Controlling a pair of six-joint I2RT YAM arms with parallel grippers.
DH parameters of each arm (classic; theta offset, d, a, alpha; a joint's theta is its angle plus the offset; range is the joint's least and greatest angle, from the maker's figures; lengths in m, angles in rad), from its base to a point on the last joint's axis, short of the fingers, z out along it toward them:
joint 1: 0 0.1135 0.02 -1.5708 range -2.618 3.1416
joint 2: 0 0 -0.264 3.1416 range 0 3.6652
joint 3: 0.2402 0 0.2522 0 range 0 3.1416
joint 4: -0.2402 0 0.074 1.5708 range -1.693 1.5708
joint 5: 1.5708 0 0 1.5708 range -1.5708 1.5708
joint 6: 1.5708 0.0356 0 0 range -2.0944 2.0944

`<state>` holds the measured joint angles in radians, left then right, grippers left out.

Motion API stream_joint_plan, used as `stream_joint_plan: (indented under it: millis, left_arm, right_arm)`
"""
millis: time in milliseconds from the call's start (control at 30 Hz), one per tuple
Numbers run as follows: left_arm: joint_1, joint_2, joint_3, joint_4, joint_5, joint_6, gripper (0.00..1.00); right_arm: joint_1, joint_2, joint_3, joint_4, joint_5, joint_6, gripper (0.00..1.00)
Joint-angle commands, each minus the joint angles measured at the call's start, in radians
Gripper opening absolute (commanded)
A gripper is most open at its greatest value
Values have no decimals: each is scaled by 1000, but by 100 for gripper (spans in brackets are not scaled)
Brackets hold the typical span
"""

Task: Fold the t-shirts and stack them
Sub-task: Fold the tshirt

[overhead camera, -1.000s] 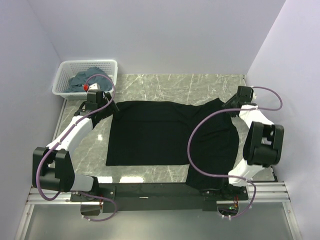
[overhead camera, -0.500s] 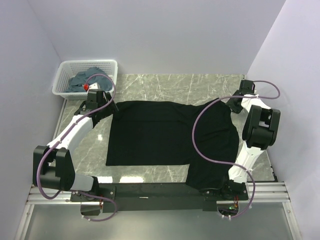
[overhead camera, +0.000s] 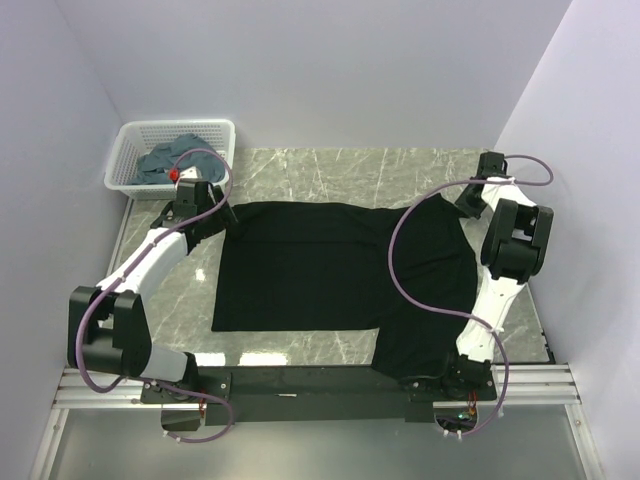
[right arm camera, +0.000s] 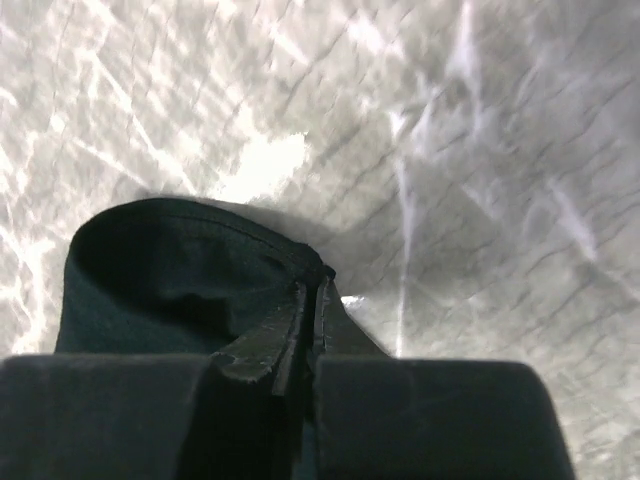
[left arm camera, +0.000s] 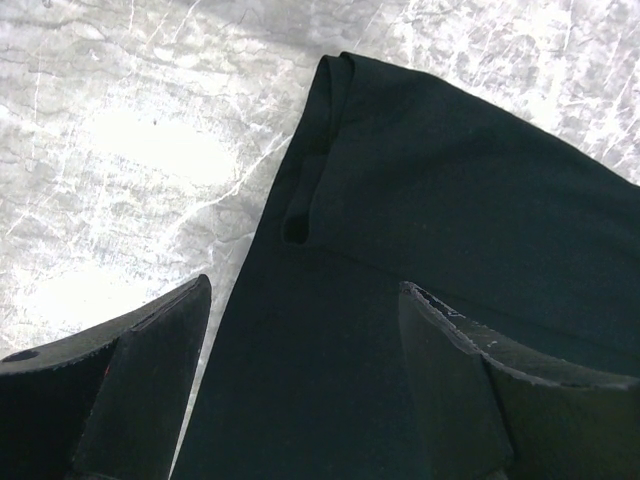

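Note:
A large black t-shirt lies spread flat on the marble table, its right side reaching the near edge. Above its far-left corner hovers my left gripper, open; in the left wrist view the black cloth with a folded sleeve edge lies beneath and between the fingers. Over at the far-right corner, my right gripper is shut on the shirt. Its wrist view has the jaws pressed together on the hem of the black cloth. Blue-grey t-shirts sit crumpled in the basket.
A white lattice basket stands at the far-left corner of the table. Bare marble runs behind the shirt and down its left side. Lilac walls close in on both sides and the back.
My right gripper has slid back along the far-right corner and shut on the shirt's hem. The left arm and gripper have stayed put.

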<state>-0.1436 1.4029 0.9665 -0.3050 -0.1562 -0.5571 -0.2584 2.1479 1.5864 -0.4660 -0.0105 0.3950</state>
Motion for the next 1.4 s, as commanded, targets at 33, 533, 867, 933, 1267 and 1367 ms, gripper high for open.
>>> stream_joint_plan:
  millis: [33, 533, 867, 933, 1267, 1367]
  left_arm:
    - [-1, 5, 43, 6, -25, 25, 81]
    - [30, 73, 41, 33, 12, -16, 84]
    - [16, 214, 143, 43, 147, -99, 83]
    - [6, 226, 147, 49, 147, -110, 83]
    - [-13, 338, 190, 49, 161, -107, 78]
    - [-16, 350, 204, 47, 164, -101, 77]
  right_arm:
    - [-41, 27, 99, -59, 61, 5, 0]
    - [-101, -15, 93, -72, -8, 99, 40]
    - [-45, -342, -224, -16, -23, 237, 45]
    - [-44, -384, -316, 21, -38, 266, 44]
    - [-45, -444, -431, 30, -37, 266, 44]
    - [-48, -431, -418, 4, 9, 248, 45]
